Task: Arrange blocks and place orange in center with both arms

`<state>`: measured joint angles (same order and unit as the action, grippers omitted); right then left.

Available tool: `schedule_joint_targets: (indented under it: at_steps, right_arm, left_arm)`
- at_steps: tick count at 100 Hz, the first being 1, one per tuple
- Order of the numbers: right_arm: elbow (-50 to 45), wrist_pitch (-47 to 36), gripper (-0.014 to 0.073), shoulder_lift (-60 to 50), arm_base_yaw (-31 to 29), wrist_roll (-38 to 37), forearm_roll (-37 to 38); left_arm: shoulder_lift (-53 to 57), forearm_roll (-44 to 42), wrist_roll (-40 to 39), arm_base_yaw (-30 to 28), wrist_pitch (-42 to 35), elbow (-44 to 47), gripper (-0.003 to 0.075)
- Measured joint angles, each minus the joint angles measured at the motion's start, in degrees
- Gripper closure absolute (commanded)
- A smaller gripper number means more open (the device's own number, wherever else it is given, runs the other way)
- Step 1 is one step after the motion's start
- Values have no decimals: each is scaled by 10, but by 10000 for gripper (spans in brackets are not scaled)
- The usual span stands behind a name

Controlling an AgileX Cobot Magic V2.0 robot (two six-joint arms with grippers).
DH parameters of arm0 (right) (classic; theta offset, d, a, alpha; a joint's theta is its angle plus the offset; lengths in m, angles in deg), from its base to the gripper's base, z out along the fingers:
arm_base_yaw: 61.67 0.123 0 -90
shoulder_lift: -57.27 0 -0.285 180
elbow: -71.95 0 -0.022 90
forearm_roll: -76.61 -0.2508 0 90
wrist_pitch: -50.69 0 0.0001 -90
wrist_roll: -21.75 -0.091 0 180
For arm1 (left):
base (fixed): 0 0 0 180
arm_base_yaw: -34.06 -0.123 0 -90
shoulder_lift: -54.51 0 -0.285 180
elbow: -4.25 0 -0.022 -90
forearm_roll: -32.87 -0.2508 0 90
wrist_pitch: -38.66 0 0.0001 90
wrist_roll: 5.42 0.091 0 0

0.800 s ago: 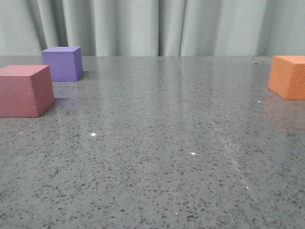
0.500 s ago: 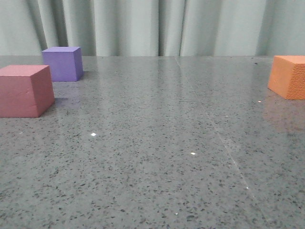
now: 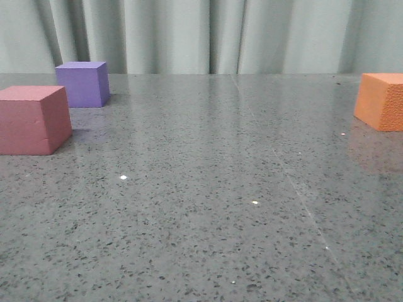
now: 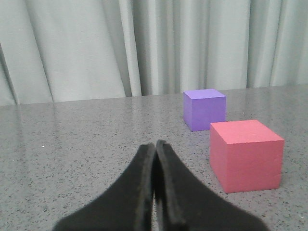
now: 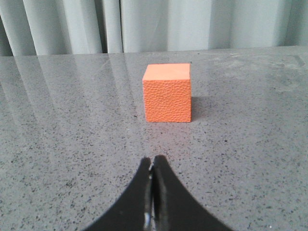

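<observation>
Three cubes unplaced: orange cube point(image 5: 167, 92) far right, tabletop point(image 3: 208, 189) centre bare; I see left pincer point(image 4: 155, 149) and right pincer point(image 5: 152, 166) closed, empty.

Grey tabletop, pale curtain.
A speckled, glossy stone table point(image 3: 208, 189) runs back to a pleated grey-green curtain point(image 3: 208, 34), reflecting soft light.

The speckled grey table point(image 3: 208, 207) carries a pink-red cube point(image 3: 33, 119) at nine o'clock, a purple cube point(image 3: 82, 83) at ten, and an orange cube point(image 3: 381, 100) at three.
</observation>
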<state>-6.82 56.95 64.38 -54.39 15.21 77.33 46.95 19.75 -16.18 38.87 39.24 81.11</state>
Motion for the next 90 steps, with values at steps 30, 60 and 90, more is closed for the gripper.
schedule_joint_targets:
  at_steps: [30,60,90]
  right_arm:
    - [50,14,661,0,0,-8,0]
    - [288,258,661,173,0,-10,-1]
    - [468,303,661,412,0,-12,-1]
  left_arm:
    - [0,0,0,0,0,0,739]
    - [0,0,0,0,0,0,739]
    - [0,0,0,0,0,0,739]
